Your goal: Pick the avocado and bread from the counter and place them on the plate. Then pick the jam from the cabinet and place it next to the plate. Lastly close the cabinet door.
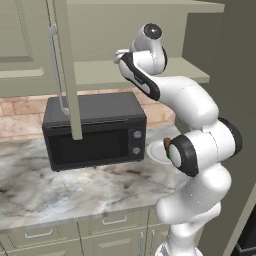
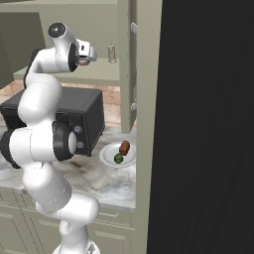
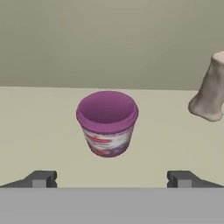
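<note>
In the hand view the purple-magenta jam stands upright on the cabinet shelf, straight ahead of my gripper. Its two fingertips stand wide apart and short of the jar, so the gripper is open and empty. From the base views the gripper reaches into the cabinet at shelf height. The cabinet door hangs open. On the counter lies the plate, carrying the bread and the avocado.
A beige-grey shaker stands on the shelf to the right of the jam, also the shaker in the right base view. A black microwave sits on the counter under the cabinet, left of the plate. A dark tall unit bounds the right.
</note>
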